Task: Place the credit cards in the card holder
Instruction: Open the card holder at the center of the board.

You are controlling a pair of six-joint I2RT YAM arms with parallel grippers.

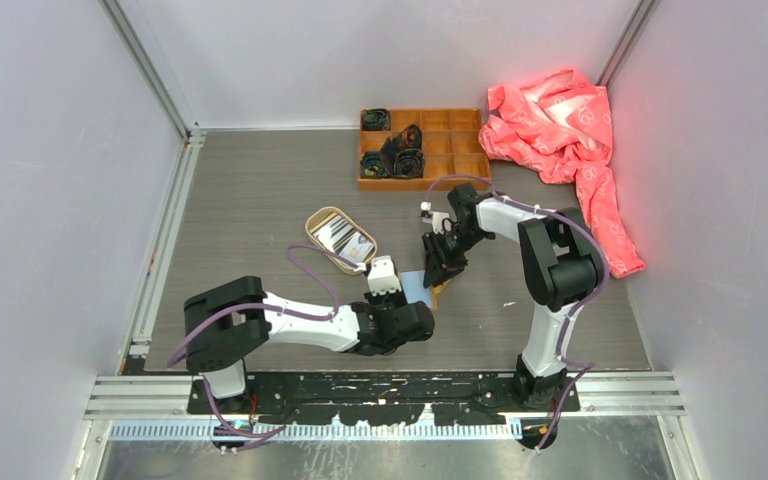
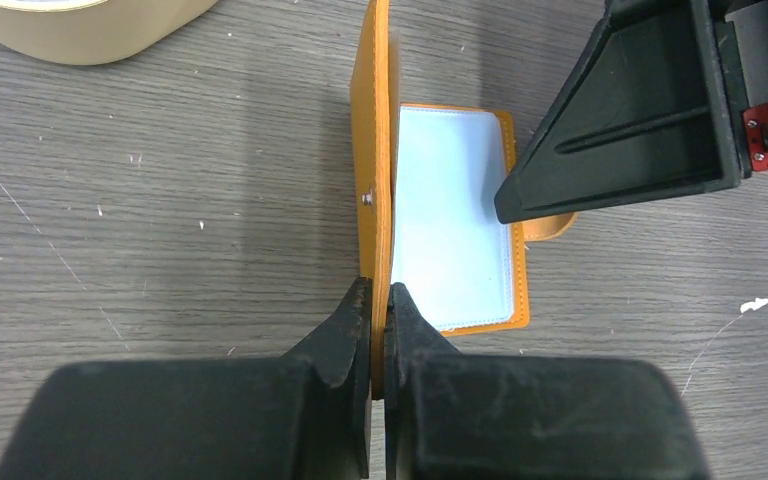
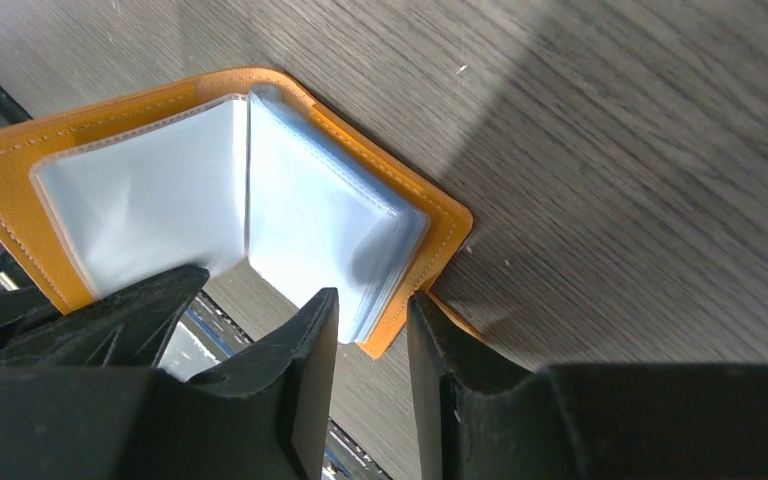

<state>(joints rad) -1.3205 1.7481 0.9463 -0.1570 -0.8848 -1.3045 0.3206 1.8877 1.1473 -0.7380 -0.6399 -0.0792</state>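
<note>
The left gripper (image 2: 381,296) is closed tight on the edge of one cover of the card holder (image 2: 455,225), a mustard-orange folding wallet, and holds that cover upright on edge. The other cover lies flat on the grey wood-grain table (image 1: 250,220), its pale clear sleeves facing up.

The right gripper (image 3: 372,312) has its two black fingers partly apart, straddling the outer edge of the flat cover and its stack of sleeves. It is not possible to tell whether they are pressing on it.

From above, the card holder sits near the middle of the table, between the two grippers. Just beyond the left gripper is an oval tan tray (image 1: 312,222) holding the credit cards (image 1: 345,238). Further back stands an orange compartment box (image 1: 422,183), with a crumpled red cloth (image 1: 560,125) to its right.
</note>
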